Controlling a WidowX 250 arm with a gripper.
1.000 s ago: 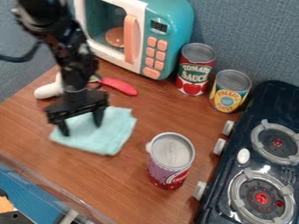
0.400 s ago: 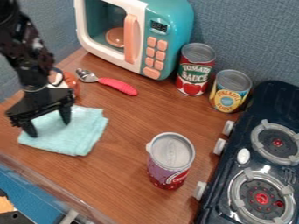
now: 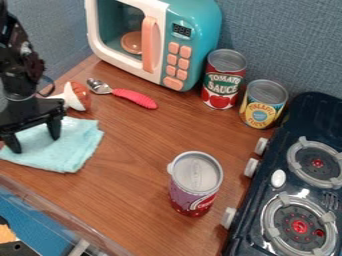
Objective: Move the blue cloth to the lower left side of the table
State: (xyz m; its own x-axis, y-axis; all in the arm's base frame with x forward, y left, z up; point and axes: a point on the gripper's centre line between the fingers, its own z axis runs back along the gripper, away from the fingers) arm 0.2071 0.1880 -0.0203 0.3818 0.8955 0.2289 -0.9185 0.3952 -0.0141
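Observation:
The black gripper [image 3: 35, 142] is at the left edge of the view, over the light blue cloth, its two fingers spread well apart with the tips at the cloth's surface. The blue cloth [image 3: 65, 151] lies roughly flat on the left part of the wooden table [image 3: 127, 200], near its front left edge. The gripper hides part of the cloth's upper left side.
A mushroom-like toy [image 3: 79, 96] and a spoon with a red handle [image 3: 135, 98] lie behind the cloth. Farther right stand a toy microwave [image 3: 194, 30], a tomato can [image 3: 222, 80], a pineapple can [image 3: 263, 104], a purple-red can [image 3: 194, 187] and a stove [image 3: 284, 200].
The gripper and the cloth have moved left together across the table. The spoon's head and the mushroom-like toy, partly hidden by the arm before, have come into clearer view.

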